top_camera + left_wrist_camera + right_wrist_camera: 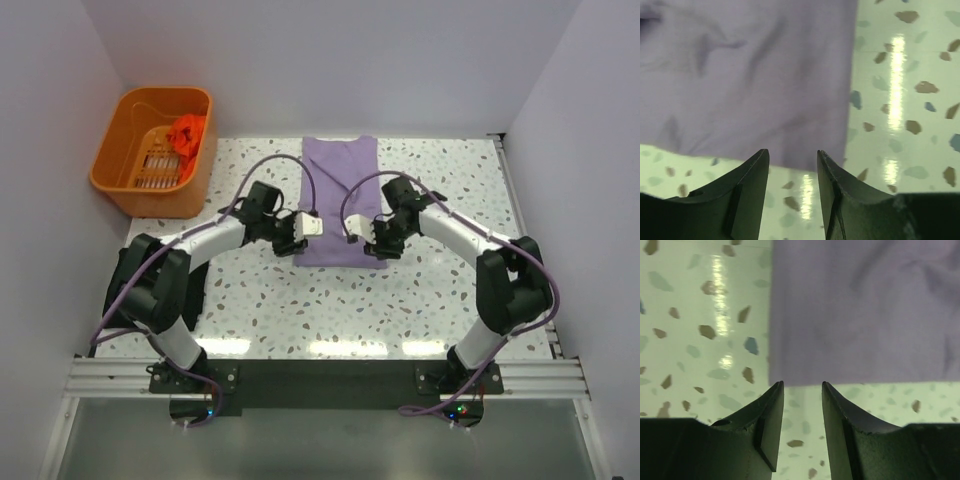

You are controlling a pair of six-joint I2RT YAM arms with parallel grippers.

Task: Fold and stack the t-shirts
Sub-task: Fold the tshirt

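The lilac-purple t-shirt [338, 190] lies flat on the speckled table, folded into a long strip running away from me. My left gripper [292, 246] is open and empty over its near left corner. In the left wrist view the cloth [750, 75] ends just ahead of the gripper [792, 155]. My right gripper [383, 248] is open and empty over the near right corner. In the right wrist view the hem [865, 305] lies just past the gripper [802, 386]. The orange-red t-shirt [187, 132] sits bunched in the basket. A black cloth [117, 290], likely the black t-shirt, lies under my left arm.
The orange plastic basket [125, 175] stands at the far left, off the table's corner. White walls close in the back and both sides. The table's right edge [515, 210] runs beside my right arm.
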